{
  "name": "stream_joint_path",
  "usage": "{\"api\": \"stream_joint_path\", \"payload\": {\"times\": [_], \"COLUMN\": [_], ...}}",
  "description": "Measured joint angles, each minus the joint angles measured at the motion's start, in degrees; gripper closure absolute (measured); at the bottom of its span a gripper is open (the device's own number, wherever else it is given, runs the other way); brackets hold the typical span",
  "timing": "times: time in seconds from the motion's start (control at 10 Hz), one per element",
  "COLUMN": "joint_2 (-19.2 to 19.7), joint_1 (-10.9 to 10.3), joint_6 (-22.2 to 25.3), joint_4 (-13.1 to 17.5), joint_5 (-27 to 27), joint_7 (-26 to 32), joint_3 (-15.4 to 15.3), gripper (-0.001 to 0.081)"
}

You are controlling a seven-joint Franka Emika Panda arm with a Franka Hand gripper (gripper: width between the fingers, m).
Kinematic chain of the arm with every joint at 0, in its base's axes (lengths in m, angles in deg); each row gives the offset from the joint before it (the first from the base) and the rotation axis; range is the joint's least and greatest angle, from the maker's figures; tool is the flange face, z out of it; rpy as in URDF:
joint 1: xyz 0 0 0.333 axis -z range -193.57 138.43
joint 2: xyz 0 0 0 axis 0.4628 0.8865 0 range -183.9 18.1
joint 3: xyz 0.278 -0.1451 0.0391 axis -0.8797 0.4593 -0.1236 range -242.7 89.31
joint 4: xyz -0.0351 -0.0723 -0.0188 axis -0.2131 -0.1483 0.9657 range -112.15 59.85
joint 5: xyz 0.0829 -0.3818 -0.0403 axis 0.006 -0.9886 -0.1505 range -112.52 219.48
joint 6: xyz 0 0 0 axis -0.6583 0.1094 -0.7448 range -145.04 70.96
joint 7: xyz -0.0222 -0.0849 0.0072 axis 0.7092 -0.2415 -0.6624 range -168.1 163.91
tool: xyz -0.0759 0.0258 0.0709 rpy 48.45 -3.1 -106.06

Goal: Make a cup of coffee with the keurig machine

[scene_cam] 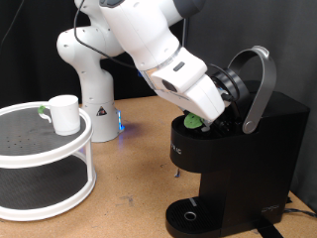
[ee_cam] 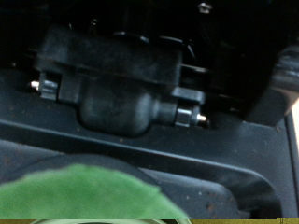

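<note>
Green-topped pod (scene_cam: 192,122) is held tilted in the gripper at the raised-lid brew head of the keurig machine (scene_cam: 238,149), finger spacing indeterminable, while the cup (scene_cam: 64,114) is waiting on the white shelf (scene_cam: 45,149).

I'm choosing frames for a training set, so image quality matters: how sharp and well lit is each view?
Exterior view: evenly lit and fairly sharp; the cup and keurig machine read clearly, with a blue glow at the arm base. Wrist view: dim and soft throughout; the green pod top is a close blur, and the machine's dark interior lacks detail.
</note>
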Motion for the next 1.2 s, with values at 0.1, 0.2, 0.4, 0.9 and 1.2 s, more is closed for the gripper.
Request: {"api": "stream_joint_path", "payload": {"times": [0.1, 0.2, 0.4, 0.9, 1.2], "joint_2": [0.00, 0.01, 0.02, 0.08, -0.27], "joint_1": [0.00, 0.00, 0.00, 0.00, 0.27], "joint_6": [0.04, 0.05, 0.09, 0.11, 0.15], "joint_4": [0.01, 0.01, 0.01, 0.06, 0.64], "joint_5": [-0.23, -0.40, -0.44, -0.34, 2.87], "joint_7": [0.10, 0.20, 0.28, 0.29, 1.29], "joint_3": [-0.13, -0.26, -0.35, -0.65, -0.33], "gripper": [0.0329, 0.0329, 0.0329, 0.0076, 0.0001]}}
